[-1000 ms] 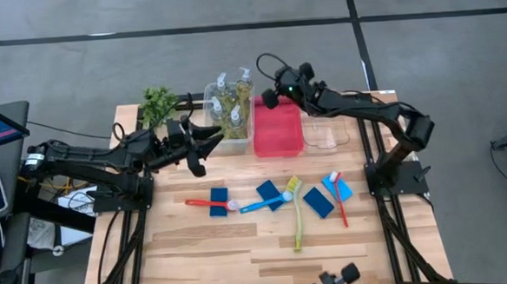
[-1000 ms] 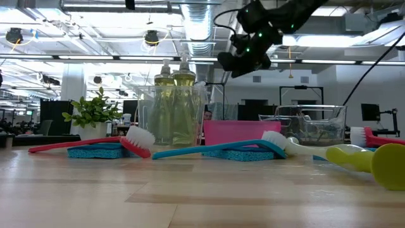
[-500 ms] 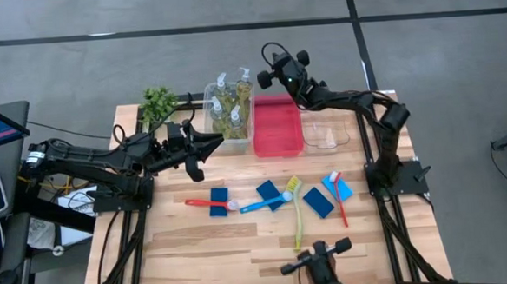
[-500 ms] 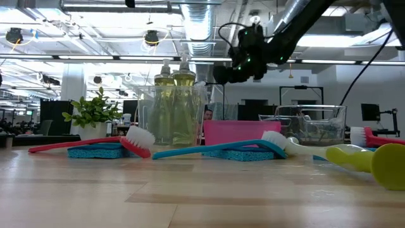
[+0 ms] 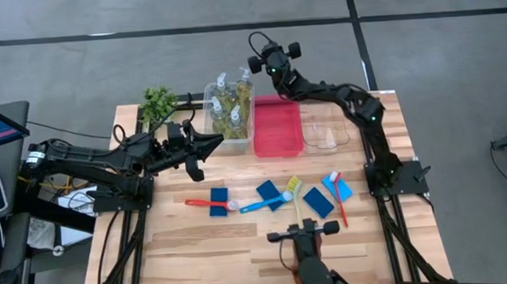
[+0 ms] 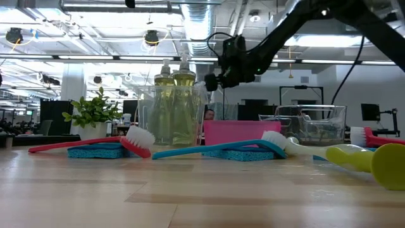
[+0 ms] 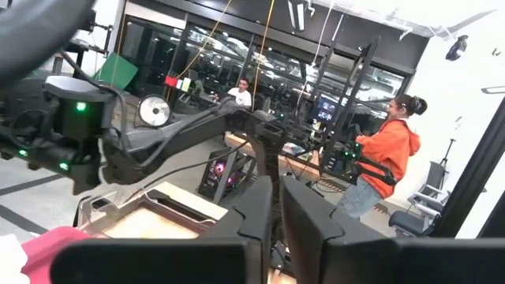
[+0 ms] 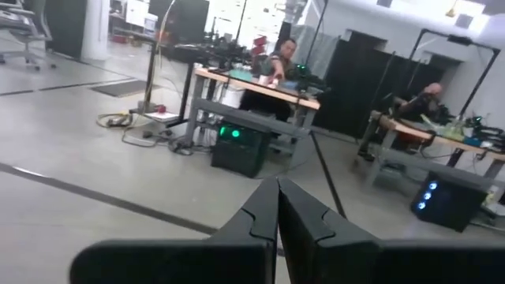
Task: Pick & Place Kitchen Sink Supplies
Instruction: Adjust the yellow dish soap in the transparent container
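Note:
Several clear pump bottles of yellow-green soap (image 5: 231,104) stand in a clear tub at the table's far side and also show in the low view (image 6: 175,104). Several flat blue sponges (image 5: 270,194) lie on the table's middle. Across them lie two red brushes (image 5: 206,202) (image 5: 339,200), a blue brush (image 5: 258,204) and a yellow-green brush (image 5: 296,216). My right gripper (image 5: 257,70) is shut and empty, raised above the far right corner of the bottle tub (image 6: 212,82). My left gripper (image 5: 220,140) is shut and empty, just left of the tub's near side.
A red tray (image 5: 277,128) and a second clear tub (image 5: 327,134) stand right of the bottles. A small green plant (image 5: 158,103) stands at the far left. A dark object (image 5: 304,237) reaches over the table's near edge. Bare wood lies near the front.
My right gripper has gone from over the red tray's far end toward the table's left and far edge, and now stands by the bottle tops, its arm stretched out. The dark object at the near edge has come farther in over the table.

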Motion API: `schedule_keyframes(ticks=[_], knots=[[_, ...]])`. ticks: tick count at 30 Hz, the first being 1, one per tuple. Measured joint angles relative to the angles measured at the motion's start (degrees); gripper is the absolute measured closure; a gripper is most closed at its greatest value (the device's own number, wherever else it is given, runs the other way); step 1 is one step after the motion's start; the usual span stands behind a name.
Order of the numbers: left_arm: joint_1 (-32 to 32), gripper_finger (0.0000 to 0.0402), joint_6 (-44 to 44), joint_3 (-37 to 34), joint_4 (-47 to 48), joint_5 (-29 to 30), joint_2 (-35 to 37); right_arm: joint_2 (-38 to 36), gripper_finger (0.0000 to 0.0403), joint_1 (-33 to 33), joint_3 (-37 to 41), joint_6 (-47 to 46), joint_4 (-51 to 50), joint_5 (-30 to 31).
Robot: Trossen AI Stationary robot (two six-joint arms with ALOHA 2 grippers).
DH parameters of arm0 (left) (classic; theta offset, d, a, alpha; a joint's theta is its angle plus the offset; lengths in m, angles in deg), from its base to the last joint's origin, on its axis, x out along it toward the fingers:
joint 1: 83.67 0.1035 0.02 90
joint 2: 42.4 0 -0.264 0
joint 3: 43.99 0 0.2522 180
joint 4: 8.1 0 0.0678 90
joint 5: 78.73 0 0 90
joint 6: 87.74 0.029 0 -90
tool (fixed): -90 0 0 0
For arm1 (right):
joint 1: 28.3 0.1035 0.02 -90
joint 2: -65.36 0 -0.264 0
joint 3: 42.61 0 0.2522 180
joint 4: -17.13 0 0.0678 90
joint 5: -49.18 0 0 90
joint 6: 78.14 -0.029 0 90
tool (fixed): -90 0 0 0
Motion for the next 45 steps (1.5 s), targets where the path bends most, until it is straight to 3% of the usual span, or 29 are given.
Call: schedule_keyframes(ticks=[9, 19, 35, 42, 45], knots=[[0.0, 0.0376, 0.0, 0.0, 0.0, 0.0, 0.0, 4.22, 0.0401, -0.35, -6.91, -1.37, -9.19, -3.24], [0.2, 0.038, 0.0, 0.0, 0.0, 0.01, 0.0, 3.89, 0.0402, 1.73, -6.93, -1.88, -8.12, -8.86], [0.22, 0.0382, 0.02, 0.0, 0.42, -0.01, 0.0, 2.98, 0.0402, 7.68, -7.0, 9.26, -3.23, -8.92], [0.22, 0.0384, 0.23, 0.0, 0.66, 0.0, 0.0, 0.84, 0.0402, 9.98, -6.91, 9.61, -5.19, -9.06], [0.22, 0.0383, 0.22, 0.0, 0.95, -0.01, 0.0, 0.26, 0.0402, 10.51, -6.91, 12.28, -4.7, -6.69]])
